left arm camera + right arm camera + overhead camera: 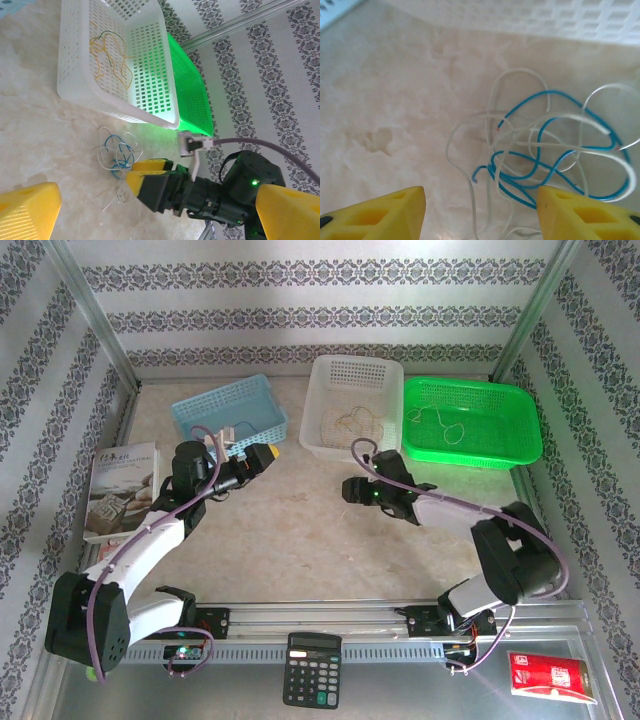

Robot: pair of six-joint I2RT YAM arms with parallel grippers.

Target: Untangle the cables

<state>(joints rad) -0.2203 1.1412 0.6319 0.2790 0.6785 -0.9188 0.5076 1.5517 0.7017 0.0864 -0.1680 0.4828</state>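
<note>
Book [120,485]: flat and glossy, it lay well left of the left fingers, along the left wall.
Left fingers [265,453]: yellow wedge blocks with gridded faces, they were spread as wide as they went and held nothing.
Blue basket [240,405]: perforated plastic with a rectangular rim, it sat just behind the left fingers. It held a thin dark wire.
Table [300,540]: pale, smooth and marbled, it had a bare stretch between the two pairs of fingers and more open surface toward the near rail.
Cables [545,150]: thin blue and whitish wires lay in a loose looping tangle on the table, just ahead of the right fingertips and near the white basket's front wall.
Right fingers [395,210]: yellow wedges, they were partly apart with nothing clamped between them. One tip overlapped a blue loop, and contact could not be told.
White basket [355,375]: stiff perforated plastic, it stood beyond the right fingers with yellowish-tan wires [107,55] loose on its floor.
Green basket [475,458]: mesh plastic, it stood right beside the white basket and held one thin pale wire [445,425].
</note>
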